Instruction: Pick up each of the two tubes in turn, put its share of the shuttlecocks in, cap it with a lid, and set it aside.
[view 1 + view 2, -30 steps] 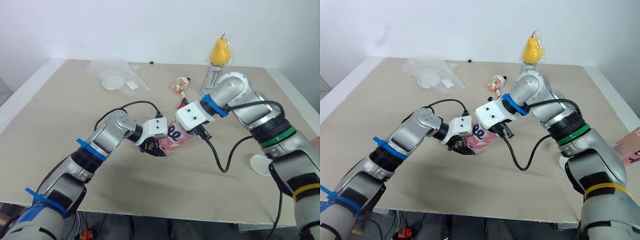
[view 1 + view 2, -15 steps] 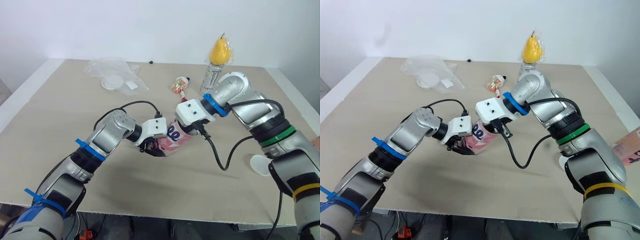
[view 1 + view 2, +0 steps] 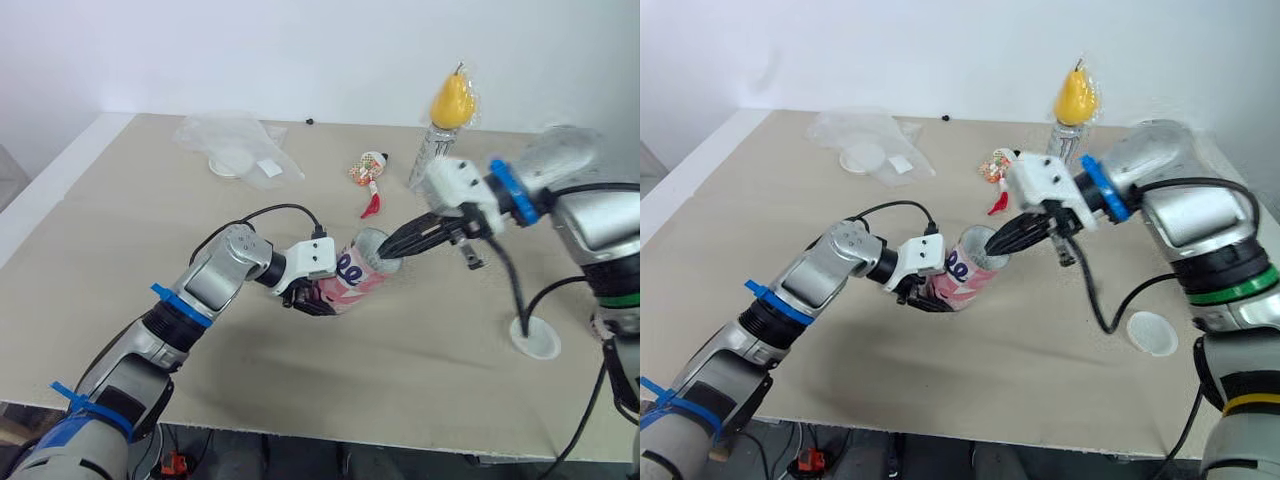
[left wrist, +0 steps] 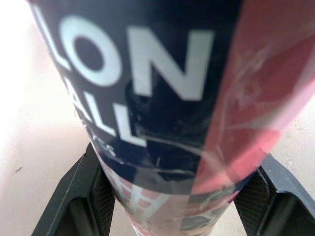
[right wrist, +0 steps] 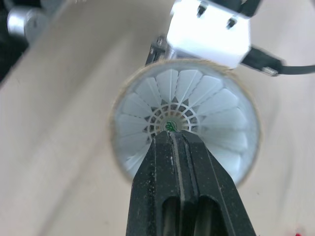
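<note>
A pink and dark blue tube (image 3: 352,281) lies tilted just above the table, its open mouth facing the right arm. My left gripper (image 3: 308,298) is shut on its lower end; the left wrist view has both black fingers (image 4: 81,196) pressed against the printed tube (image 4: 162,98). My right gripper (image 3: 386,255) is shut, with its tips at the tube's mouth. Seen from the right wrist, the closed tips (image 5: 172,135) are in front of a white shuttlecock (image 5: 206,105) seated inside the tube's rim (image 5: 117,115).
A white lid (image 3: 534,338) lies on the table at the right. Another lid sits in a clear plastic bag (image 3: 235,152) at the back left. A can (image 3: 429,158) with a yellow pear (image 3: 452,100) on top and a small packet (image 3: 367,168) stand behind the tube.
My right arm has swung back to the right, drawing its gripper out so that only the tips remain at the tube's mouth. The left gripper and tube have stayed put.
</note>
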You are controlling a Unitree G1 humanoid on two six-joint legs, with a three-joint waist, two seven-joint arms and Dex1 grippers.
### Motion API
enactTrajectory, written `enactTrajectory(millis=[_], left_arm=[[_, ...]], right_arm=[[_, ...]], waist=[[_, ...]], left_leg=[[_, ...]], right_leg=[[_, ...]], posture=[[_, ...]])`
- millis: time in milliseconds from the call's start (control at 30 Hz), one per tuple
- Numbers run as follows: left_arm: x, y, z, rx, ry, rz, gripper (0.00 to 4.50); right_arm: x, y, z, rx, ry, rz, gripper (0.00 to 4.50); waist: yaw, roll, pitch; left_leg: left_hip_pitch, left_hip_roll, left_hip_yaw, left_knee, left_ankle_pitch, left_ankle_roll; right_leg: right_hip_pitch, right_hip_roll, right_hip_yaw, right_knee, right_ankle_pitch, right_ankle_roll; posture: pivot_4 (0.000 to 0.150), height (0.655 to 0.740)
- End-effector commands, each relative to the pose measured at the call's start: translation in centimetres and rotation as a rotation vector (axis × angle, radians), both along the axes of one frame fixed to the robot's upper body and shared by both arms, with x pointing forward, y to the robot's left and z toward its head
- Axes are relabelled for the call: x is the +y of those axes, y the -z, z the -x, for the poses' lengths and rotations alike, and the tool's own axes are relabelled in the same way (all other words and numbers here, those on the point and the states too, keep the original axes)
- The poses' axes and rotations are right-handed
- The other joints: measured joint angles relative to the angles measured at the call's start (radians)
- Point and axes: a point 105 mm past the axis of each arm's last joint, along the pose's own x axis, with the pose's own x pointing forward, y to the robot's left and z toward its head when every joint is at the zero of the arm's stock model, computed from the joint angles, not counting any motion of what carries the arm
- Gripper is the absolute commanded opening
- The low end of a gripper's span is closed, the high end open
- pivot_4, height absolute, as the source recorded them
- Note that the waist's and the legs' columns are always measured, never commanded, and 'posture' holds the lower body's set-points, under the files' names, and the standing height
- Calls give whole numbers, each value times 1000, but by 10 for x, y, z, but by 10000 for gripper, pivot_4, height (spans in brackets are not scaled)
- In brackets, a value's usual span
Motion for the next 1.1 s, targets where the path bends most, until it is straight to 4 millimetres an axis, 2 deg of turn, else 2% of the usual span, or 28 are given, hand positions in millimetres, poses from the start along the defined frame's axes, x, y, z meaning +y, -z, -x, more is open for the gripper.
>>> enactTrajectory(millis=[33,267,467,667,800,900,1000,1100], left_arm=[[-3,2,-4,-7,-32,76,28151],[-11,-4,2,79,-90,382,28151],[-16,-2,4,11,-143,591,28151],[-20,15,11,-35,-105,577,28151],[-23,27,17,-73,-51,518,28151],[-25,31,19,-79,-32,502,28151],[-27,32,19,-53,-40,515,28151],[-30,30,19,-49,-36,519,28151]], right_arm=[[-15,-29,6,-21,117,-167,454],[-40,-23,13,-8,358,-372,454],[-82,15,15,19,660,-454,454],[-114,44,25,62,840,-426,454],[-137,61,33,97,927,-324,454],[-147,68,39,136,945,-257,454],[-158,73,42,135,953,-173,9264],[-175,75,38,89,954,-68,23266]], waist=[[1,0,0],[7,0,1],[11,2,2],[16,2,2],[16,2,2],[16,2,2],[16,2,2],[16,2,2]], left_leg=[[0,0,0,0,0,0],[-3,-1,0,0,0,1],[-4,-1,0,0,-1,1],[-5,-2,0,2,-1,1],[-4,-2,0,3,-1,1],[-4,-2,1,3,-1,1],[-3,-1,1,3,-1,1],[-3,-2,1,4,-1,1]], right_leg=[[0,-1,0,0,0,0],[-2,-1,-1,-1,3,4],[-3,0,1,-1,3,4],[-2,0,1,-1,2,9],[-2,0,1,-1,2,10],[-1,0,1,-1,1,7],[-1,0,1,-1,1,7],[-1,0,1,-2,1,7]], posture=[[1500,7400],[1500,7400],[1500,7400],[1500,7400],[1500,7400],[1500,7400],[1500,7400],[1500,7400]])
